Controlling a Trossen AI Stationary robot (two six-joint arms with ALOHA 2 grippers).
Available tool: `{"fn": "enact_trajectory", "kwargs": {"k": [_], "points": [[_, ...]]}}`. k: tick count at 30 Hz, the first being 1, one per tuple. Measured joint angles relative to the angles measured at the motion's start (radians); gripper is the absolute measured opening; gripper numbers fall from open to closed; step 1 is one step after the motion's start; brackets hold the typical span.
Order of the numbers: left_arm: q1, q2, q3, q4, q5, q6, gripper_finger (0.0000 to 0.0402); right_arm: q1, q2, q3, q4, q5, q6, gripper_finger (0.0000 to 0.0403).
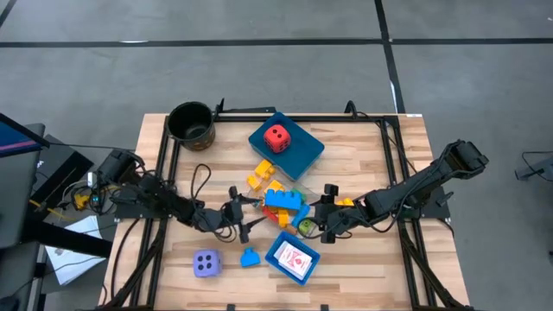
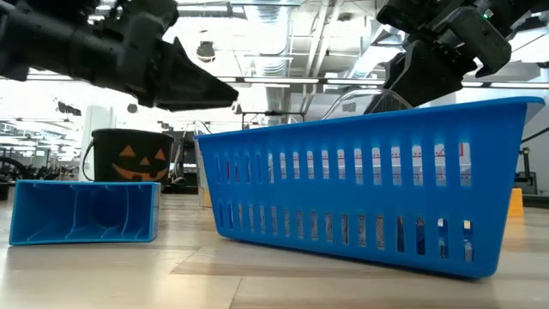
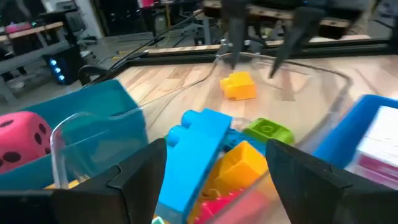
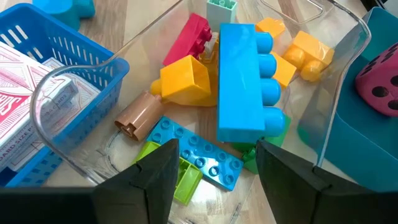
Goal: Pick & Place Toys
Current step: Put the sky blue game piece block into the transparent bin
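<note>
Left pincer [image 1: 244, 218]: well above the tabletop [image 1: 363, 268], just left of the brick pile; fingers parted, nothing between them.
Right pincer [image 1: 321, 221]: at the pile's right edge, fingers apart and empty, hovering above the bricks.
Brick pile: a long blue brick [image 4: 242, 81] lies on top inside a clear container [image 4: 339, 93], with yellow [image 4: 185, 81], red [image 4: 189, 37] and green [image 4: 180, 177] bricks around it.
Loose yellow brick [image 3: 239, 86]: alone on the wood, beyond the pile.
Red die [image 1: 276, 136]: in an open blue tray [image 1: 302, 155] near the dark pot [image 1: 191, 123].
Lavender die [image 1: 206, 263]: front left of the tabletop, beside a small blue piece [image 1: 250, 257].
Cards [image 1: 294, 258]: inside the small blue basket [image 1: 278, 249] at the front.
</note>
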Motion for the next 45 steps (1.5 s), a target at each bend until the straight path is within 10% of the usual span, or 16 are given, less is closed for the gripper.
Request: {"fn": "enact_trajectory", "kwargs": {"k": [13,24,45], "points": [[-0.148,-0.244,0.0,-0.305,0.348,-0.131,0.0306,0.0,0.0,0.0,0.0,0.0,0.008,0.0205],[-0.159,-0.179,0.002,-0.37,0.504,-0.348,0.0394,-0.001,0.001,0.0,0.008,0.0,0.008,0.0205],[-0.159,0.053,0.212,-0.666,0.499,-0.347,0.04,-0.006,0.001,-0.001,0.014,-0.002,0.008,0.0205]]}}
